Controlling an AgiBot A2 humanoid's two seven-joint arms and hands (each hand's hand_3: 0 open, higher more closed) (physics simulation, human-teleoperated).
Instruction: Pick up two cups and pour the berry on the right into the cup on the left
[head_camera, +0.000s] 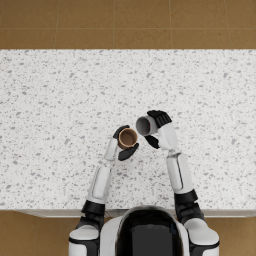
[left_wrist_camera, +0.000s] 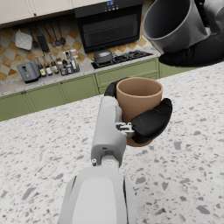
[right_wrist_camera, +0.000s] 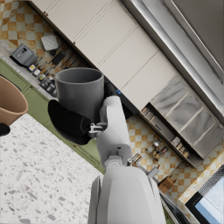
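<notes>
Two cups are held above the middle of the speckled white counter (head_camera: 60, 100) in the head view, well in from every edge. The left hand (head_camera: 123, 145) has its dark fingers wrapped around the brown cup (head_camera: 127, 138), which stands upright with its mouth facing the camera; the inside looks plain brown, and I cannot tell if anything lies in it. Just beside it, toward the right, the right hand (head_camera: 159, 125) grips the grey cup (head_camera: 145, 125), tipped on its side with its mouth turned toward the brown cup. No berry can be made out here.

The left wrist view brings the brown cup (left_wrist_camera: 139, 105) close: a smooth, tan, straight-walled cup held upright, with the left hand (left_wrist_camera: 148, 122) curled round its lower body. Only its inner wall shows. The grey cup (left_wrist_camera: 173, 24) hangs higher and beyond it, tilted, in the right hand (left_wrist_camera: 197, 50). Green cabinets (left_wrist_camera: 65, 94) and a stove (left_wrist_camera: 114, 57) stand behind.

The right wrist view shows the grey cup (right_wrist_camera: 81, 94) as a plain dark grey cylinder, with the right hand (right_wrist_camera: 72, 122) closed round its base. Its mouth opens toward the top of the picture, but the contents are hidden. The brown cup's (right_wrist_camera: 9, 103) rim shows near it.
</notes>
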